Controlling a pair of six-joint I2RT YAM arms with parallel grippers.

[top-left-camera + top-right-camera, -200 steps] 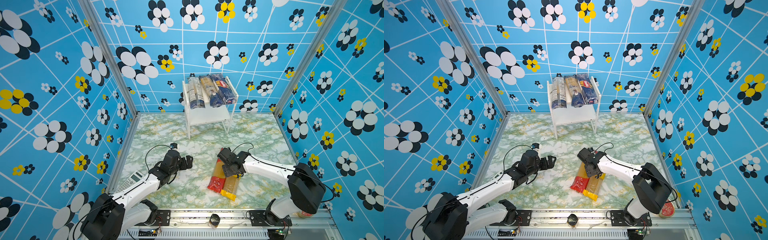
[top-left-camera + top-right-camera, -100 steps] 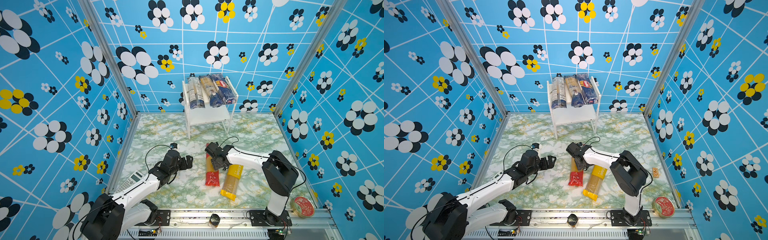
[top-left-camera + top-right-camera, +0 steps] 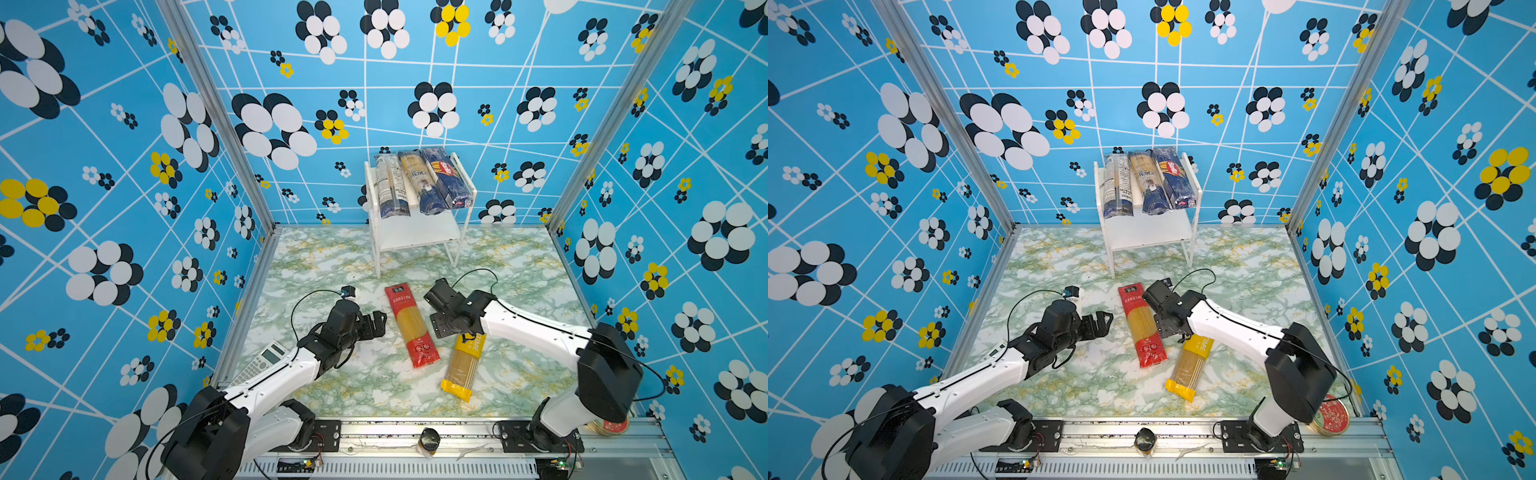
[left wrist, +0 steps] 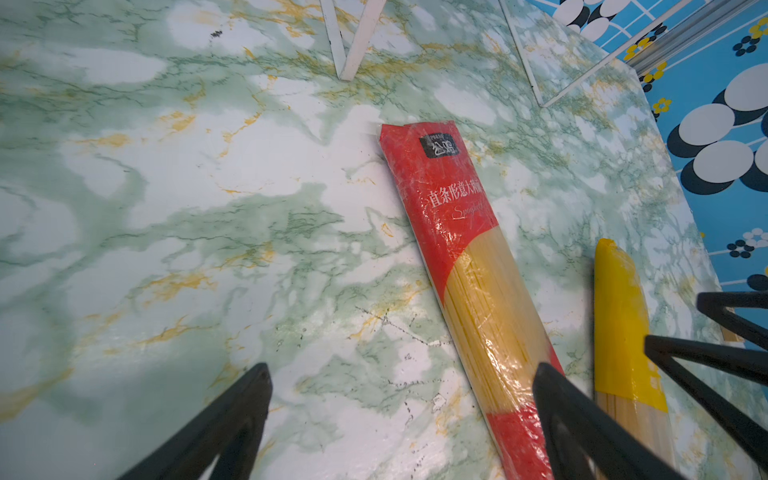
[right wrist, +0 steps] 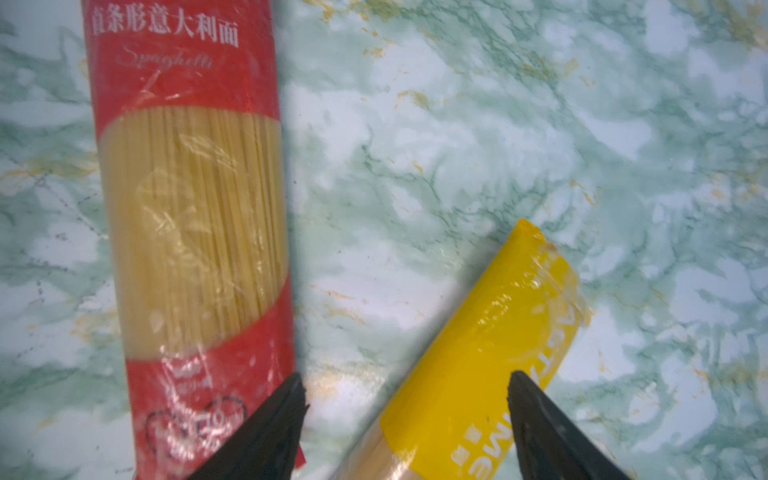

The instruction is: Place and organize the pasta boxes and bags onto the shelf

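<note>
Red bag (image 3: pixel 411 324) now clear of yellow bag (image 3: pixel 463 365); R claw (image 5: pixel 405 390) open over it, L claw (image 3: pixel 379 325) open, empty; I see separate pickups.

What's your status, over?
Left gripper open, empty, beside red-ended bag. Right gripper open over end of yellow-ended bag, not gripping. Both bags flat on table; three packs on shelf top tier. Path to shelf unobstructed.

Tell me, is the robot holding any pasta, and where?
Nothing is held. The left gripper is open beside the red bag. The right gripper has its open jaws astride the yellow bag at its end, but the bag lies ungripped on the table.
</note>
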